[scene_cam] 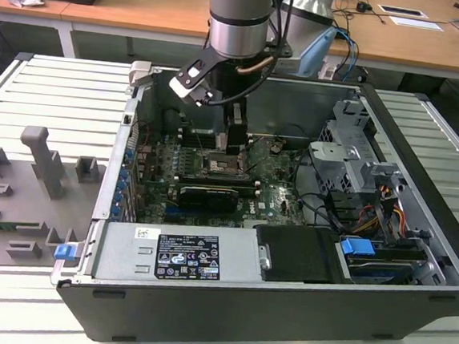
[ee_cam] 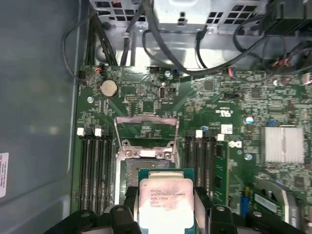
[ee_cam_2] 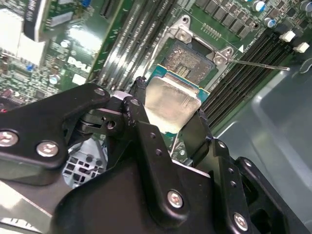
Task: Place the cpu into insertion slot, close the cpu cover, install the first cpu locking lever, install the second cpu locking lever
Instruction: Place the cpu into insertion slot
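Silver-topped cpu (ee_cam: 165, 202) — pinched between the jaws of the gripper (ee_cam_2: 170, 105) — hangs above the insertion slot (ee_cam_2: 189, 57).

You're seeing the silver-topped cpu (ee_cam: 165, 200) hanging just above the bare black insertion slot (ee_cam_2: 189, 57), while the cpu cover (ee_cam: 146, 118) is standing flipped open.
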{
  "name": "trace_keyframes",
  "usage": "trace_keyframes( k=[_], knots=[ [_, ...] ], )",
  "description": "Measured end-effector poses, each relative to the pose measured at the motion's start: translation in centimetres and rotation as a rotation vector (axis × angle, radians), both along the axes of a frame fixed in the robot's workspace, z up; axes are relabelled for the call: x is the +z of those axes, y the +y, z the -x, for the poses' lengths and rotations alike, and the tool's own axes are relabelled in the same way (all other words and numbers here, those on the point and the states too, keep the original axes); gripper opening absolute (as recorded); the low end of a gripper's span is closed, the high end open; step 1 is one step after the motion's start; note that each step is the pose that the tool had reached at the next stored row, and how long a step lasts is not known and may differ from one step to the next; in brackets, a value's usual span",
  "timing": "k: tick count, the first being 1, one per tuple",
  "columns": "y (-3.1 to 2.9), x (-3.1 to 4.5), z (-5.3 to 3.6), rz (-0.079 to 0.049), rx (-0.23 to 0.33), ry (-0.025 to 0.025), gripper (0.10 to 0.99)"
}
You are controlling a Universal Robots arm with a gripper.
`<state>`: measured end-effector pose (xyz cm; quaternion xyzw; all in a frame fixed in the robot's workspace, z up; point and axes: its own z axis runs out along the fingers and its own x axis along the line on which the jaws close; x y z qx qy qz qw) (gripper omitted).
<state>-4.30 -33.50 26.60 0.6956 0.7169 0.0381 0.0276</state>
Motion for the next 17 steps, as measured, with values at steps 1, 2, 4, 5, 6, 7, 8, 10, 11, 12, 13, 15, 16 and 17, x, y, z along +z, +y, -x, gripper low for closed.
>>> trace_keyframes(
  k=[1,2,4,5,6,7,8,10,11,12,13,15,16,17],
  knots=[
    [0.17,-0.22,0.0,0.0,0.0,0.0,0.541],
    [0.29,-0.42,0.01,0.0,0.0,-0.0001,0.541],
    [0.5,-1.04,0.06,0.0,0.0,0.0,0.541],
    [0.52,-1.37,0.07,0.0,0.001,-0.0001,0.541],
    [0.52,-1.51,0.07,0.0,0.001,-0.0011,0.541],
    [0.52,-1.68,0.08,0.0,0.0,-0.0017,0.541],
    [0.52,-1.87,0.11,0.0,0.0,-0.0018,0.541],
    [0.53,-2.31,0.22,0.0,0.0,-0.0018,0.541],
    [0.54,-2.54,0.32,0.0,0.0,-0.0019,0.541],
    [0.55,-2.73,0.4,0.0,0.0,-0.0018,0.541],
    [0.58,-2.96,0.49,0.0,0.0,-0.0018,0.541],
    [0.66,-3.38,0.6,0.0,0.0,-0.0019,0.541],
    [0.69,-3.56,0.62,0.0,-0.001,-0.0018,0.541],
    [0.74,-3.8,0.66,0.0,-0.005,-0.0017,0.541]
  ],
)
